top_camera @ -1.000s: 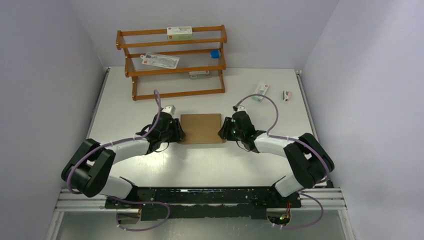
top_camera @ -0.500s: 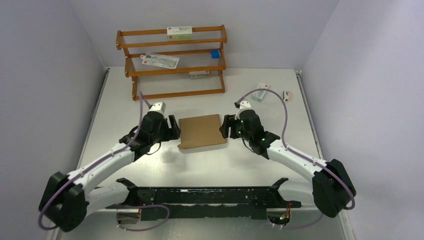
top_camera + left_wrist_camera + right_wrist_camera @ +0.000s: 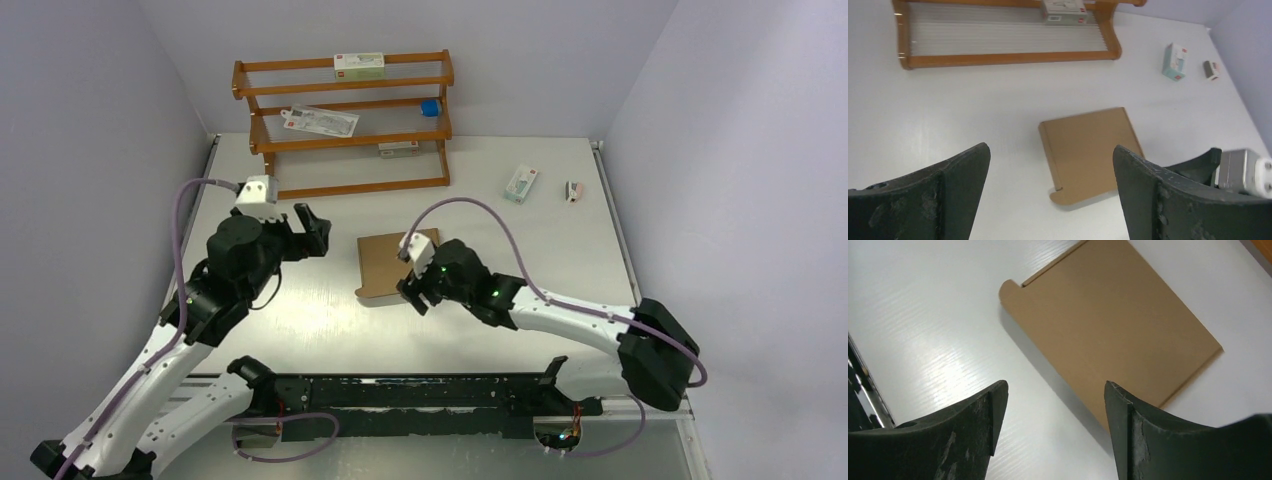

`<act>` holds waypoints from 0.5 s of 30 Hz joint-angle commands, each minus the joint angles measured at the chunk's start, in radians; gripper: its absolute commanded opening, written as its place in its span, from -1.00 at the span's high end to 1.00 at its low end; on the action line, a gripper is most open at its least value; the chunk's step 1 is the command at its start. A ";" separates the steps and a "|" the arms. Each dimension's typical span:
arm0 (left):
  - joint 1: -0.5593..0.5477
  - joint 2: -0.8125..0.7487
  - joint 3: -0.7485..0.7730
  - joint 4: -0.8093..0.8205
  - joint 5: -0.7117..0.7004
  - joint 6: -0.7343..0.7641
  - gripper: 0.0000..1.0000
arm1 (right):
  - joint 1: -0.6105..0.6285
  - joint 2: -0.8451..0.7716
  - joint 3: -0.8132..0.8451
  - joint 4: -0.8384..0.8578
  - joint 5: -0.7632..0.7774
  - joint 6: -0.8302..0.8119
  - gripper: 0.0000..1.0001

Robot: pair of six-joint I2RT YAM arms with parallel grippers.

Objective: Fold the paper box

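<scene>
From above, the flat brown corrugated-cardboard paper box point(image 3: 385, 262) lies on the white table point(image 3: 580, 240), left gripper point(image 3: 312, 228) apart to its left, right gripper point(image 3: 418, 290) over its near edge; the wrist views show both spread and empty, so we should pin one panel before lifting a flap.

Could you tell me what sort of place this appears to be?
Probably a robot test booth: plain walls around a white table, two arms mounted at its near edge, a wooden rack holding small cartons.
</scene>
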 commanded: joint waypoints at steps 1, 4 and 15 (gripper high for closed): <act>0.006 -0.007 -0.017 -0.077 -0.105 0.126 -0.94 | 0.082 0.073 0.042 -0.007 0.053 -0.198 -0.50; 0.021 -0.022 -0.067 -0.047 -0.098 0.143 -0.94 | 0.125 0.138 0.088 -0.036 0.151 -0.268 -0.51; 0.211 -0.014 -0.093 -0.030 0.066 0.194 -0.94 | 0.225 0.311 0.111 0.032 0.463 -0.443 -0.47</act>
